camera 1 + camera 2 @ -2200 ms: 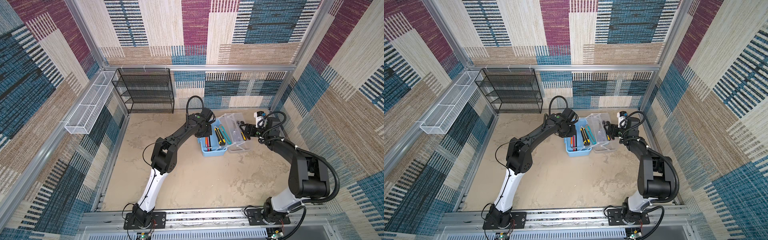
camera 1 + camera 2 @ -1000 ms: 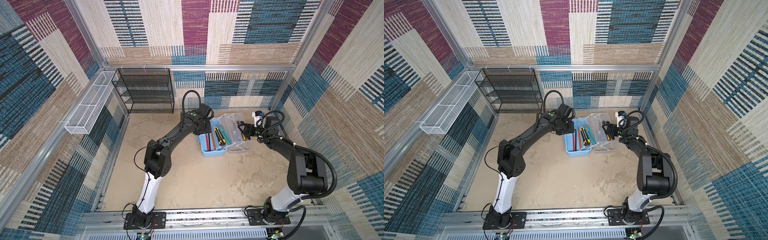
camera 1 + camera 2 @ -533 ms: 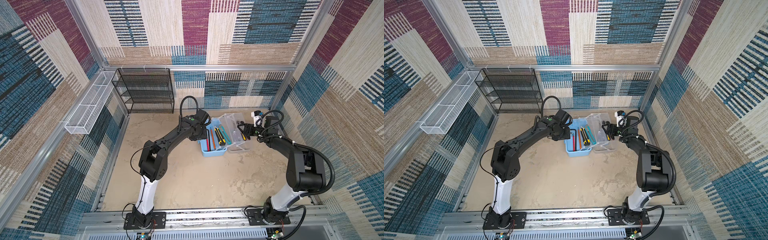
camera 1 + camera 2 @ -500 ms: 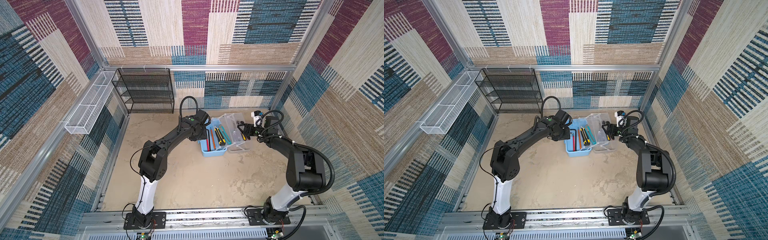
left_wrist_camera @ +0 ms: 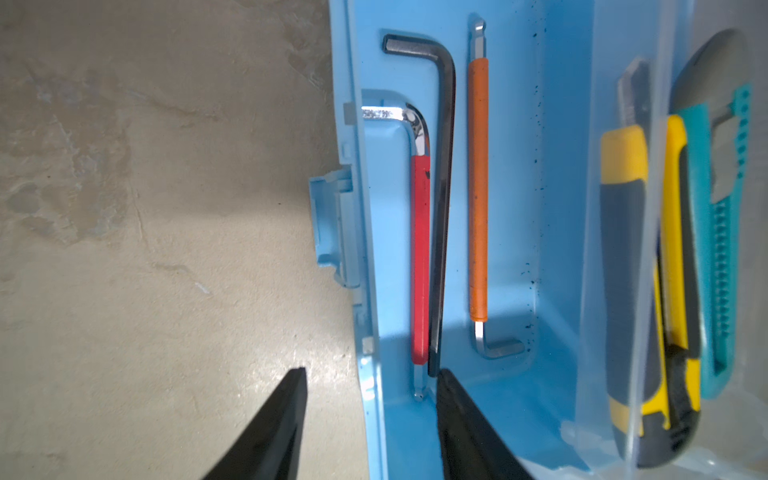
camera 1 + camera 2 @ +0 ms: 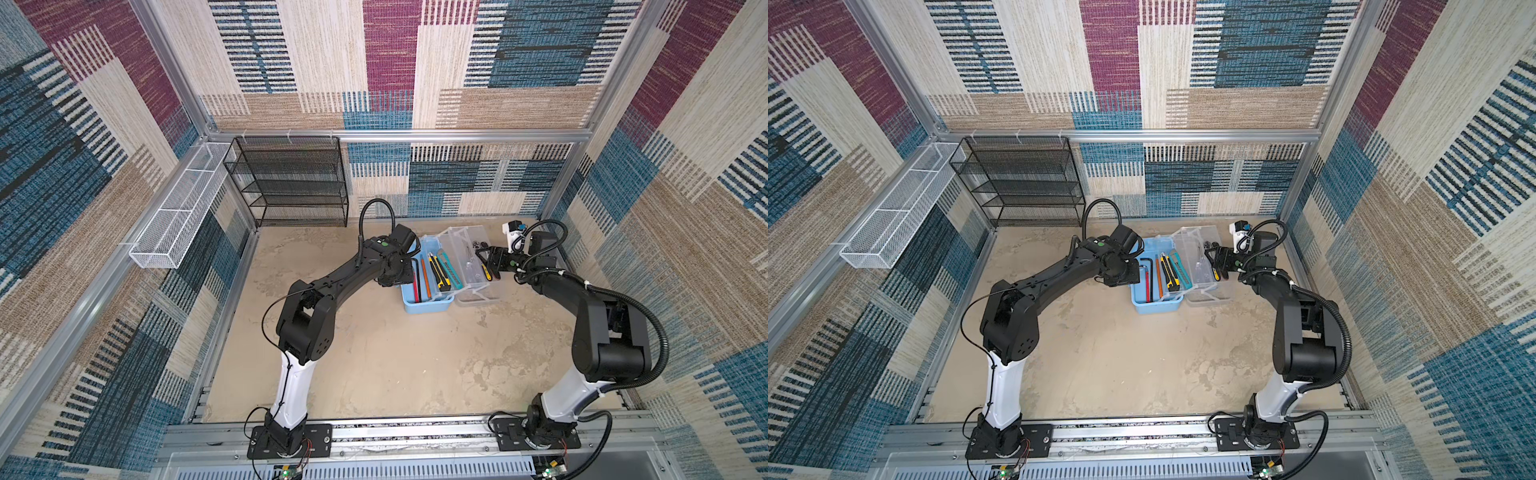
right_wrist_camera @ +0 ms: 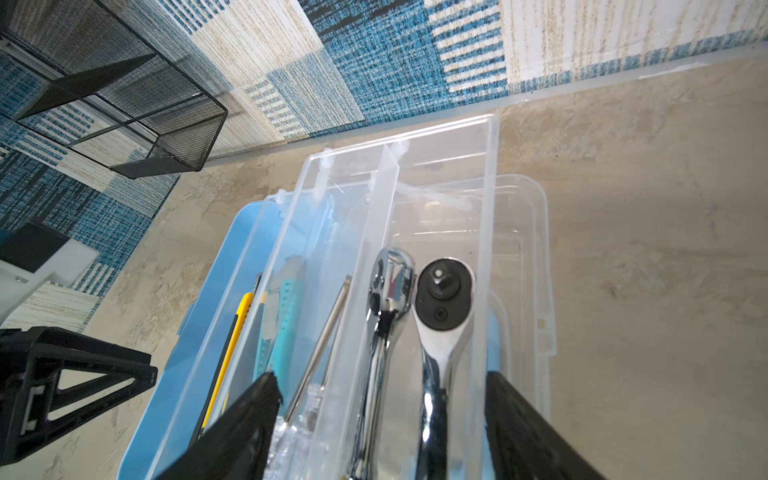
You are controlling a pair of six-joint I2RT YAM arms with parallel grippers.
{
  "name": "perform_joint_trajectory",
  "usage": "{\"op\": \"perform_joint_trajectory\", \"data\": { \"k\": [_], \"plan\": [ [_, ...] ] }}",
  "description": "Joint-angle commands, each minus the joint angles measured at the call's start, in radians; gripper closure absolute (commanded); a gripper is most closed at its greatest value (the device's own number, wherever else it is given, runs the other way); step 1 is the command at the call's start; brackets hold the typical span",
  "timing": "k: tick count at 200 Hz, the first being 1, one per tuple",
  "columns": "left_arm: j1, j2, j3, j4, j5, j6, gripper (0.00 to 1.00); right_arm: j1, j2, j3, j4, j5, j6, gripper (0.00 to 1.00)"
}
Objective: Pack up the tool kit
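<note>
In both top views, your light blue plastic toolbox (image 6: 426, 306) sits near the back wall, with bare mottled floor (image 6: 1121, 353) open in front of it.

Left wrist view: your left gripper (image 5: 372, 374) is parted and straddles the toolbox's smooth latch-side wall.

Right wrist view: your right gripper (image 7: 382, 378) gapes wide over the toolbox's clear tray (image 7: 488, 208), with chrome ratchets (image 7: 442, 307) between its fingers.

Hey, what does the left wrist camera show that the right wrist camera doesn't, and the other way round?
Only the left wrist view: a black hex key, a red hex key and an orange hex key on the toolbox floor, plus its latch.
Only the right wrist view: a chrome ratchet, a black-faced ratchet, a screwdriver and the black rack.
Both: the toolbox, the clear tray, and the yellow knife and teal knife in it.
</note>
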Motion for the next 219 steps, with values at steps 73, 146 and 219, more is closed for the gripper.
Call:
{"op": "perform_joint_trajectory", "data": {
  "k": [73, 146, 219],
  "plan": [
    [0.000, 0.014, -0.017, 0.066, 0.044, -0.031, 0.47, 0.011, -0.007, 0.022, -0.002, -0.090, 0.052, 0.26],
    [-0.004, 0.018, -0.015, 0.093, 0.070, -0.055, 0.50, 0.017, 0.003, 0.027, 0.046, -0.163, 0.119, 0.31],
    [-0.010, 0.035, -0.003, 0.107, 0.086, -0.077, 0.52, 0.072, -0.022, 0.022, 0.078, -0.160, 0.184, 0.33]
  ]
}}
